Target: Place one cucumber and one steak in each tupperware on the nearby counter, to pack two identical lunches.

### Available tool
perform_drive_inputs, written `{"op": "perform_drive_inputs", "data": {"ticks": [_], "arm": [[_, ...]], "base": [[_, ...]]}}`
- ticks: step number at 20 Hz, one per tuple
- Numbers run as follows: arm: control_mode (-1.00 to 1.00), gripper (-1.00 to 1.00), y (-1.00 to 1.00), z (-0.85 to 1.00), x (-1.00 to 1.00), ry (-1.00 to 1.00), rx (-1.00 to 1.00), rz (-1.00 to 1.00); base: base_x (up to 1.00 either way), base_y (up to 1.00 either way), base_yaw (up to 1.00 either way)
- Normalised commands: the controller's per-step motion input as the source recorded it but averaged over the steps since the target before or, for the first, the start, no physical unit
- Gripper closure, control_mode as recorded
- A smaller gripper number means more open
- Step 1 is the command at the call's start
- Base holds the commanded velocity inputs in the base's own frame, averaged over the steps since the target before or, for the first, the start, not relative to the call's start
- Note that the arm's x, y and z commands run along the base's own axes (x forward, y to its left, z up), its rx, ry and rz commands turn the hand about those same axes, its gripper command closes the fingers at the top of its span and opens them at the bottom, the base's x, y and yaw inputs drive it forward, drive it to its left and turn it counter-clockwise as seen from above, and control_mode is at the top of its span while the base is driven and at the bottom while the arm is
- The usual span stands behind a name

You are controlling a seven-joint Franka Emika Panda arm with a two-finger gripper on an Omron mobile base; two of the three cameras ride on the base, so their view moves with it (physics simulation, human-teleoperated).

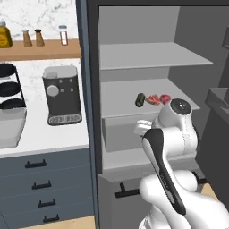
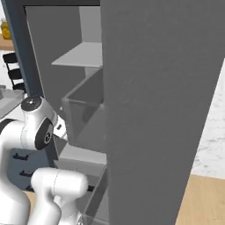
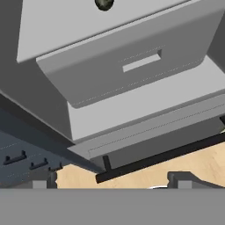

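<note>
Tall dark cabinet (image 1: 91, 67) ahead of gripper, grey shelves (image 1: 152, 56) above it, grey bin drawer (image 3: 127, 66) just ahead. Coffee machine (image 1: 61, 95) far left. Spice shakers (image 1: 33, 38) and honey jar (image 1: 4, 36) upper left. Wood floor (image 3: 193, 165) below.

Base views flanking cabinet shelves (image 1: 147, 96)
</note>
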Motion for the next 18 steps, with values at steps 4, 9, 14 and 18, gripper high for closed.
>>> {"op": "perform_drive_inputs", "data": {"ticks": [4,9,14,18], "arm": [[-1.0,-1.0,-0.22,0.15,0.38,0.01,0.03,-0.01],[-1.0,-1.0,-0.28,0.89,0.82,0.01,0.02,-0.06],[-1.0,-1.0,-0.44,0.81,0.36,0.0,-0.02,-0.06],[-1.0,-1.0,-0.35,0.07,0.32,0.11,-0.09,0.0]], "base": [[0.44,-0.11,0.0],[0.0,0.0,0.0],[0.0,0.0,0.0],[0.0,0.0,0.0]]}}
